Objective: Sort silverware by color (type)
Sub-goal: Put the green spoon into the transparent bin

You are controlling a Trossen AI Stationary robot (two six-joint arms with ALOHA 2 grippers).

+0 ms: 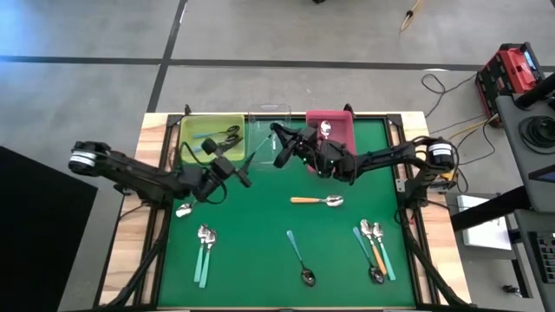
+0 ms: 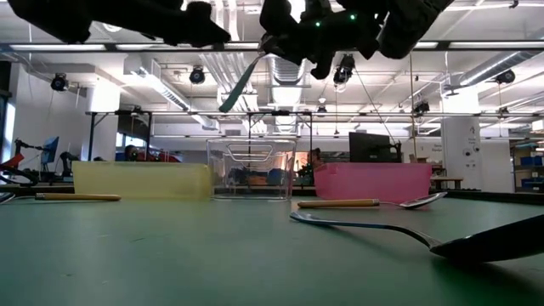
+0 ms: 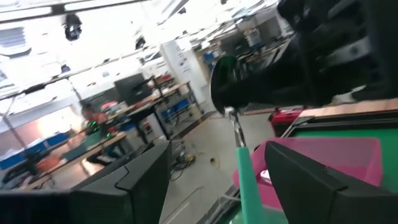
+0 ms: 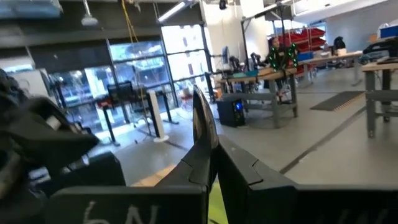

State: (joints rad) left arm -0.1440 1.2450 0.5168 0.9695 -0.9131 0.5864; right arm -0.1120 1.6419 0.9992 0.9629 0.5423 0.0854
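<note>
A spoon with a teal handle (image 2: 240, 82) and a dark bowl (image 3: 225, 81) hangs in the air between my two grippers, above the table in front of the clear bin. My right gripper (image 1: 280, 146) is shut on its bowl end. My left gripper (image 1: 240, 173) is open. Its fingers stand on either side of the teal handle (image 3: 249, 180) in the left wrist view, with a gap to each finger. Other spoons lie flat on the green mat: an orange-handled one (image 1: 316, 201), a teal one (image 1: 299, 256), a pair (image 1: 205, 250) and a group (image 1: 374, 247). My right gripper pinches the spoon at its bowl end between the two fingers. The dark bowl (image 4: 202, 124) shows edge-on, standing out past the fingertips. The spoon is lifted clear, and its handle slants down toward my left gripper.
Three bins stand in a row at the table's far edge: a yellow-green one (image 1: 192, 130) holding dark spoons, a clear one (image 1: 257, 117) and a pink one (image 1: 340, 130) with a spoon inside. One silver bowl (image 1: 184, 210) lies under my left arm. An orange-handled spoon lies near the middle of the mat.
</note>
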